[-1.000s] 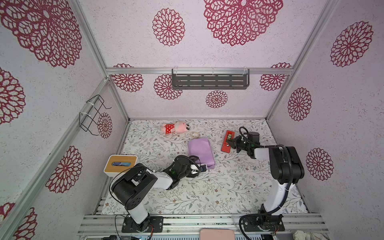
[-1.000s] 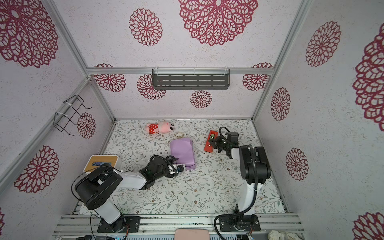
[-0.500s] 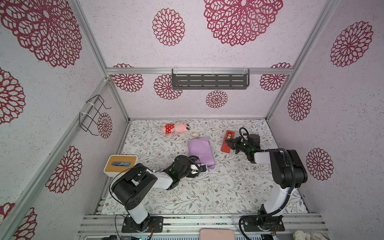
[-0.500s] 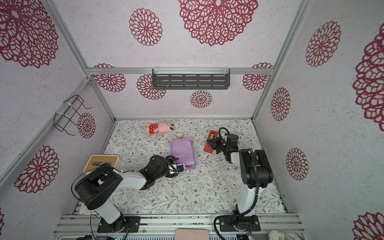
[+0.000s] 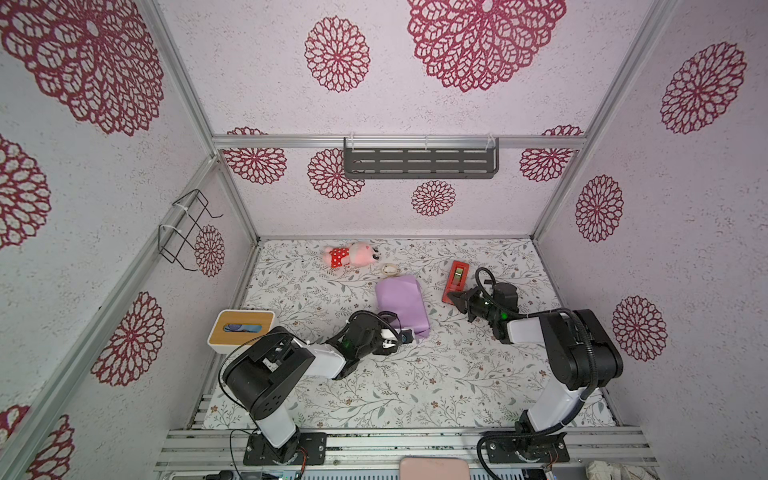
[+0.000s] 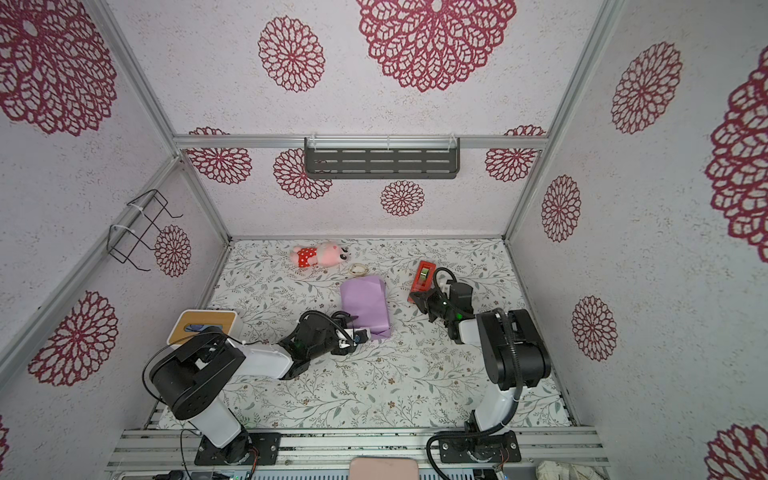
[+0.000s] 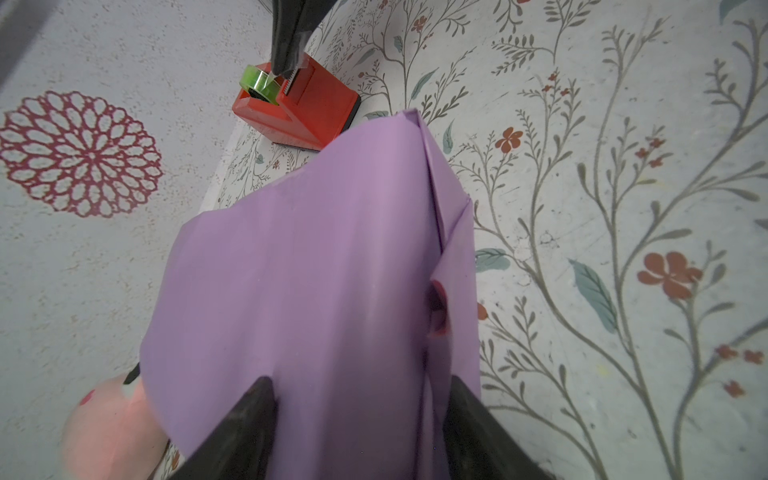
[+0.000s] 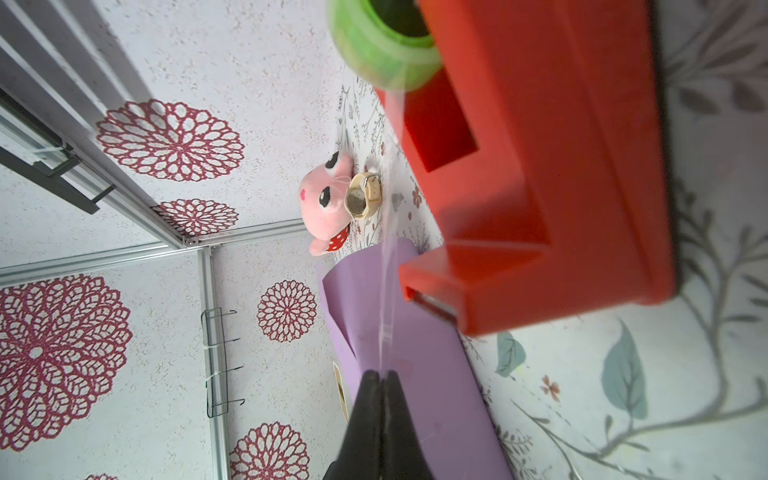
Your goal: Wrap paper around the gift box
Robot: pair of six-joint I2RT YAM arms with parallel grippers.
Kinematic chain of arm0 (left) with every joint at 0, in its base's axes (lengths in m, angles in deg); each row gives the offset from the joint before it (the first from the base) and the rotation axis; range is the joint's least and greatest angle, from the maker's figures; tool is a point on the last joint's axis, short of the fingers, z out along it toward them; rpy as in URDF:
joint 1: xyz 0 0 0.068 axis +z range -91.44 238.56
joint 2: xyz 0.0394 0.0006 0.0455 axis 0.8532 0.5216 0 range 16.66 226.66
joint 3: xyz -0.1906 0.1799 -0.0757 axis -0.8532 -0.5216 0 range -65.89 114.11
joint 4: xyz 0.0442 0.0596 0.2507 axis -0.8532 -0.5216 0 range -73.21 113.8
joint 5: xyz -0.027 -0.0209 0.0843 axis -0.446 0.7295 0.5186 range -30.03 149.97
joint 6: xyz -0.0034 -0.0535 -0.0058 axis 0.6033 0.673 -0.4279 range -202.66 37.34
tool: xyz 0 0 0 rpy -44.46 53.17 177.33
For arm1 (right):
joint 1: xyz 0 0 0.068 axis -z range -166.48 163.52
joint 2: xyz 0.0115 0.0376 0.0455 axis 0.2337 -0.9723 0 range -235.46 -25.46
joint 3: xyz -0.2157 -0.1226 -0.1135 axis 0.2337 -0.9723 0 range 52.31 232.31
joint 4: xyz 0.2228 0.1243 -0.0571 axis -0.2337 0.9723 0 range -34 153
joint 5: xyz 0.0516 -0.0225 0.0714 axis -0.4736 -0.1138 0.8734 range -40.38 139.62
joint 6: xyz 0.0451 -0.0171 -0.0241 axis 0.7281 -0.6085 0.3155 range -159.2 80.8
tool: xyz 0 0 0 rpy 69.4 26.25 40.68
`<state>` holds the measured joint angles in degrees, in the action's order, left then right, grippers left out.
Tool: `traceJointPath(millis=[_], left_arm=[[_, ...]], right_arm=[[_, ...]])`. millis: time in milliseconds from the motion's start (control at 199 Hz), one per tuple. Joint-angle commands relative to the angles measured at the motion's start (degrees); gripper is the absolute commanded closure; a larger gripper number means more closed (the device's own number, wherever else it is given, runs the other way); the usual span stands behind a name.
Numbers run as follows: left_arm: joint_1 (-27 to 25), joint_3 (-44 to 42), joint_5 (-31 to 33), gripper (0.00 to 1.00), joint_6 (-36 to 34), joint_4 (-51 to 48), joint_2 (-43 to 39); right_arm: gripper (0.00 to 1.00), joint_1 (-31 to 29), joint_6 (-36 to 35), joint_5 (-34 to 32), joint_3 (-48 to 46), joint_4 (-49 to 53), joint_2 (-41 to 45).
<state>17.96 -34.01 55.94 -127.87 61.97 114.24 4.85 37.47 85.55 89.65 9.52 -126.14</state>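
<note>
Since a second ago the right arm has drawn toward the near edge of the table [image 5: 415,386], its elbow sitting lower in both top views; the red tape dispenser [image 5: 457,276], the paper [image 5: 401,305] and the left arm lie where they were. The right gripper [image 8: 380,376] is pinched tight on a clear tape strip [image 8: 388,291] that runs taut from the green roll [image 8: 382,45] past the dispenser's cutter. The left gripper [image 7: 359,380] clamps the near end of the paper, a finger [image 7: 253,415] pressing on each side of the lilac bundle. The paper lies folded into a long packet at mid-table, between the two grippers and just beside the dispenser; the gift box is hidden, presumably inside the folds. A pink plush toy [image 5: 351,255] and a wristwatch [image 5: 389,269] lie beyond the packet near the back wall; a wood-topped tissue box [image 5: 241,328] stands at the left edge.
</note>
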Motion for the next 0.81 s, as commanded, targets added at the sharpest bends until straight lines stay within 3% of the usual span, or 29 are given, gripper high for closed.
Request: traceJointPath(millis=[0,377,800], left_arm=[[0.6,-0.9,-0.4,0.35,0.1,-5.5,1.0],[0.7,-0.9,-0.5,0.35,0.2,-5.7,1.0],[0.7,-0.9,-0.7,0.35,0.2,-5.6,0.9]], right_arm=[[1.0,-0.9,-0.3,0.6,-1.1,-2.5,-0.4],[1.0,0.8,-3.6,-3.2,-2.2,-2.7,-9.9],[1.0,2.5,-16.1,-11.4,0.6,12.8,-10.8]])
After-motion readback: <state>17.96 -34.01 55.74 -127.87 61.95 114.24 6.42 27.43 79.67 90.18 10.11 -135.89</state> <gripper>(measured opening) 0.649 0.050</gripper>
